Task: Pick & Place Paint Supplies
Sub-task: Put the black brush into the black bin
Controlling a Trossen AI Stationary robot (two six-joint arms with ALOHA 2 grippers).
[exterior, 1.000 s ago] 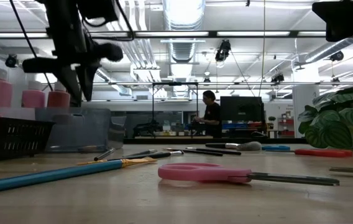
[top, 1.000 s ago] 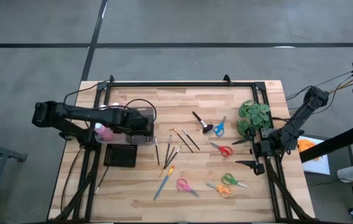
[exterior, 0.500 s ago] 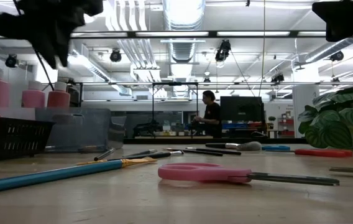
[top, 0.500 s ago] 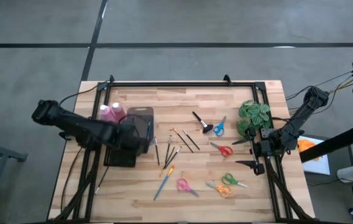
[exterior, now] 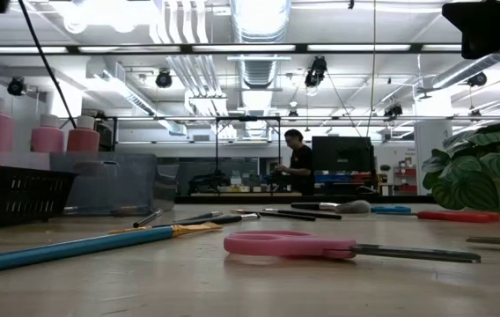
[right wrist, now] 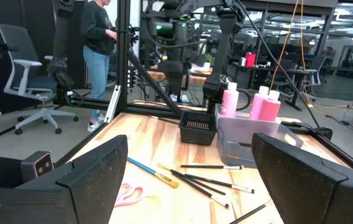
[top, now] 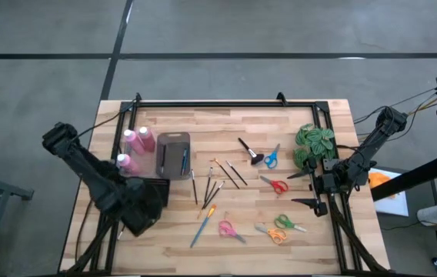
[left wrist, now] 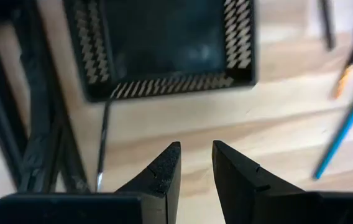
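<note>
Hovering low over the tabletop's (top: 280, 115) near-left edge, the left hand (left wrist: 195, 163) kept its two fingers (left wrist: 165, 169) a narrow gap apart with nothing between them. Just ahead of it in the left wrist view sat the black mesh basket (left wrist: 164, 46), and a thin dark brush (left wrist: 102, 140) lay on the wood beside the basket's near wall. From above, the left arm covered most of that basket.

Three pink bottles (top: 130, 142) with white caps stood together at the tabletop's left side, in a clear bin (top: 174, 154) that also held a couple of brushes. A loose spread of thin paintbrushes (top: 220, 178) lay near the middle, and a long blue-handled brush (top: 200, 227) lay slantwise nearer the front. A stubby black brush (top: 247, 148) rested farther back, beside blue scissors (top: 271, 158). Red scissors (top: 275, 185), pink scissors (top: 228, 229), and a green and an orange pair (top: 280, 227) lay scattered toward the right.

The right hand (right wrist: 189, 180) waited at the right edge near the green plant (top: 313, 144), its fingers (right wrist: 96, 171) spread wide and holding nothing. A person (exterior: 300, 165) stood in the room beyond.
</note>
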